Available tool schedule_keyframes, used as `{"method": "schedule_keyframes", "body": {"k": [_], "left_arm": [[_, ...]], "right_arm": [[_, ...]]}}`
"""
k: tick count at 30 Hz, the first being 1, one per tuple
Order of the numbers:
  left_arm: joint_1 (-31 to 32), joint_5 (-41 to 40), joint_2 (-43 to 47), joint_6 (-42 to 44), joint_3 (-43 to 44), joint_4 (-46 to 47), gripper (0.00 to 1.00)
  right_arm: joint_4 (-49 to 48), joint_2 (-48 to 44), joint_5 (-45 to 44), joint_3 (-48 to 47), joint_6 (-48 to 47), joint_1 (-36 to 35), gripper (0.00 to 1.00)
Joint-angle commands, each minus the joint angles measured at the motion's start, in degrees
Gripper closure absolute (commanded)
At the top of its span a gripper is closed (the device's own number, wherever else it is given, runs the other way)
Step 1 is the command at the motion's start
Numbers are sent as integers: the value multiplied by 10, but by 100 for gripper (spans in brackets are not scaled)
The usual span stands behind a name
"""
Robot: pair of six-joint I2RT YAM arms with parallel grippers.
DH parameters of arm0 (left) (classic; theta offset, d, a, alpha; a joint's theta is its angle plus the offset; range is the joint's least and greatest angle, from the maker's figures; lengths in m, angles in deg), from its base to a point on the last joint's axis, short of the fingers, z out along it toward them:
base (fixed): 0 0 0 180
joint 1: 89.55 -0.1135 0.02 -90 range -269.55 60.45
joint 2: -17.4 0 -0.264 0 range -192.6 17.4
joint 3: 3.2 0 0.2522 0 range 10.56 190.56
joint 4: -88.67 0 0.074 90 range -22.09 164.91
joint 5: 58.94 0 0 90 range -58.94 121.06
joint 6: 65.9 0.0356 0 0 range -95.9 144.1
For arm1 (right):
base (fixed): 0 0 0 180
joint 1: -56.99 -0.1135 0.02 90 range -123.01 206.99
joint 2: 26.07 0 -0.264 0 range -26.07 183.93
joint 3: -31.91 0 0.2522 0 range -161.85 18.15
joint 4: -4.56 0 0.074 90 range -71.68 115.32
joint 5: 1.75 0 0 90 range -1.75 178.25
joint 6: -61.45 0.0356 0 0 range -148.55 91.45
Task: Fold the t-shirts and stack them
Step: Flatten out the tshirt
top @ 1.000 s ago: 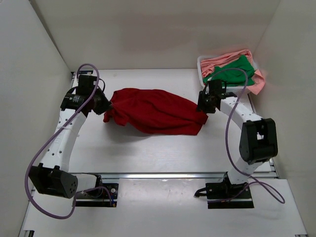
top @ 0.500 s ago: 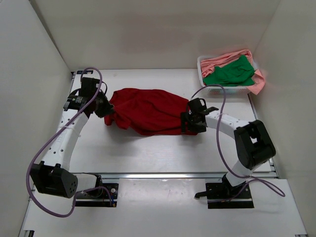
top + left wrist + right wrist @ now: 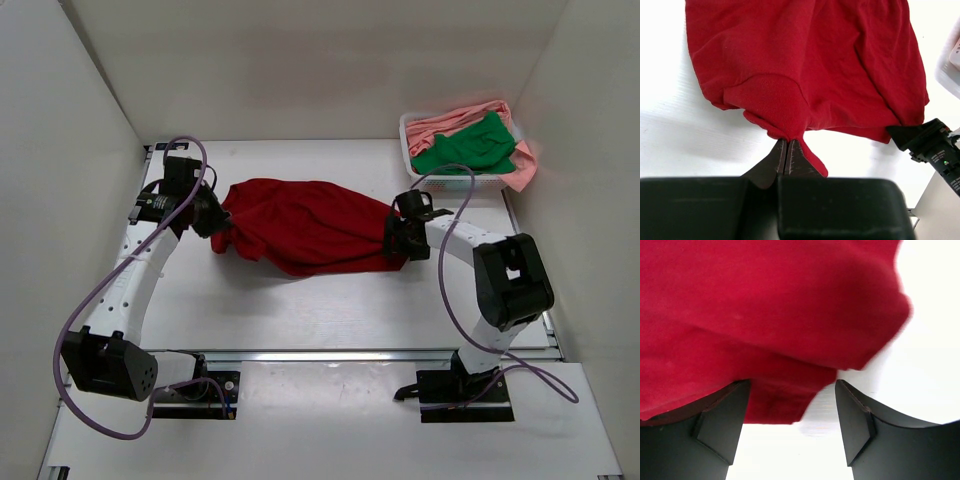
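Observation:
The dark red t-shirt [image 3: 310, 225] lies bunched across the middle of the table. My left gripper [image 3: 216, 224] is shut on the shirt's left edge. In the left wrist view the closed fingertips [image 3: 787, 144] pinch a fold of the red cloth [image 3: 805, 60]. My right gripper [image 3: 397, 240] sits low at the shirt's right end, open. In the right wrist view its gripper [image 3: 792, 386] stands with the jaws wide apart, and a corner of red cloth [image 3: 765, 305] lies between them, unpinched. The green t-shirt [image 3: 465, 148] and the pink t-shirt [image 3: 448, 122] are piled in the basket.
The white slatted basket [image 3: 407, 133] stands at the back right corner, with pink cloth hanging over its right side [image 3: 525, 168]. White walls close the table in on the left, back and right. The right arm's black wrist [image 3: 922, 142] shows in the left wrist view.
The right gripper opened, dropped towards the table at the shirt's right end, and shifted slightly back to the right. The shirt's right end now rests lower. The left gripper hardly moved.

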Motion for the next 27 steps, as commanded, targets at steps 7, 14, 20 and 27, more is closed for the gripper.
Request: {"method": "schedule_keyframes", "body": {"k": [7, 14, 20, 27], "left_arm": [[0, 16, 15, 2, -7, 16, 100], [-8, 13, 23, 3, -13, 14, 100], [-5, 3, 27, 6, -4, 12, 100], [-18, 5, 39, 8, -7, 11, 100]], "right_arm": [[-34, -7, 45, 8, 32, 52, 34], [-67, 20, 151, 6, 26, 57, 57], [26, -35, 95, -36, -6, 39, 100], [160, -158, 175, -71, -57, 38, 100]]}}
